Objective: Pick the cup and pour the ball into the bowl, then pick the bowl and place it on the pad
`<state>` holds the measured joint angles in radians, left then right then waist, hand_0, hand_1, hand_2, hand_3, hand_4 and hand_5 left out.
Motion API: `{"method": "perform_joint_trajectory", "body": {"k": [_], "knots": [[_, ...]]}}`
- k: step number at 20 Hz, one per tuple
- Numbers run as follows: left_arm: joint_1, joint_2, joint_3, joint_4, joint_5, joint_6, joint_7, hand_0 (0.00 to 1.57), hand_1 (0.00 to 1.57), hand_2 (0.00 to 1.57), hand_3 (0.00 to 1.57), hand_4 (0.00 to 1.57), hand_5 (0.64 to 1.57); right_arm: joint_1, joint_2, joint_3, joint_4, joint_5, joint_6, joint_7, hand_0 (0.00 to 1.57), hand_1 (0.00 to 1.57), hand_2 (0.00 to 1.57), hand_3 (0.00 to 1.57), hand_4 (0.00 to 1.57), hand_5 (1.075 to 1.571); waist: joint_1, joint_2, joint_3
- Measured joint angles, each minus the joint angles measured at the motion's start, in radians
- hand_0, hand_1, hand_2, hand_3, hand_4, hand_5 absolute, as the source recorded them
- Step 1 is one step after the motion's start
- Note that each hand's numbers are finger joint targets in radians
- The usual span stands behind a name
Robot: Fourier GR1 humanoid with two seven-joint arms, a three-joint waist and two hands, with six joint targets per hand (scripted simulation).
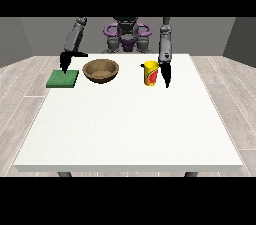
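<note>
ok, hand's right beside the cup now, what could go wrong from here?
1. The hand at the view's right hangs close beside the yellow cup, not around it; a sideways approach could nudge or tip the cup before it is held.
2. The pour must cross the gap to the wooden bowl; tilting early could send the ball onto the table.
3. The hand at the view's left hovers over the green pad and could crowd the bowl's placement.

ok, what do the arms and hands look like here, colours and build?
Both arms are grey, built of rounded cylindrical segments. Each ends in a black hand: the hand at the view's left and the hand at the view's right. No cables are discernible.
</note>
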<state>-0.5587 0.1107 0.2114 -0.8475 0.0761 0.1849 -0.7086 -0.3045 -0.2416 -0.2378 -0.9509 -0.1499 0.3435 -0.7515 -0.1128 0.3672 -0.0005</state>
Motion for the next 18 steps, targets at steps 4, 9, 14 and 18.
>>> {"method": "perform_joint_trajectory", "body": {"k": [4,9,14,18], "knots": [[-0.052,0.009,0.024,0.061,0.009,0.005,-0.054,0.00,0.00,0.00,0.00,0.00,1.458,-0.027,-0.031,-0.010,-0.003,-0.011,0.013,-0.018,0.00,0.00,0.00,0.00,0.00,1.541,-0.018,0.045,-0.0051],[-0.025,0.015,0.039,0.024,-0.010,0.084,-0.118,1.37,1.37,1.57,1.57,1.16,1.533,-0.053,-0.079,-0.019,-0.017,-0.034,0.036,-0.002,0.00,0.00,0.00,0.00,0.14,1.548,-0.056,0.077,0.0123],[0.036,0.016,0.054,-0.066,-0.025,0.172,-0.147,1.37,1.37,1.57,1.57,1.21,1.531,-0.066,-0.132,-0.029,-0.034,-0.059,0.063,0.016,0.00,0.00,0.26,0.00,0.16,1.550,-0.100,0.109,0.0281],[0.033,0.015,0.027,-0.069,-0.098,0.285,-0.086,1.39,1.39,1.57,1.57,1.22,1.532,-0.081,-0.138,-0.019,0.003,-0.060,0.066,0.040,0.00,0.00,0.27,0.00,0.24,1.553,-0.119,0.077,0.0172]]}}
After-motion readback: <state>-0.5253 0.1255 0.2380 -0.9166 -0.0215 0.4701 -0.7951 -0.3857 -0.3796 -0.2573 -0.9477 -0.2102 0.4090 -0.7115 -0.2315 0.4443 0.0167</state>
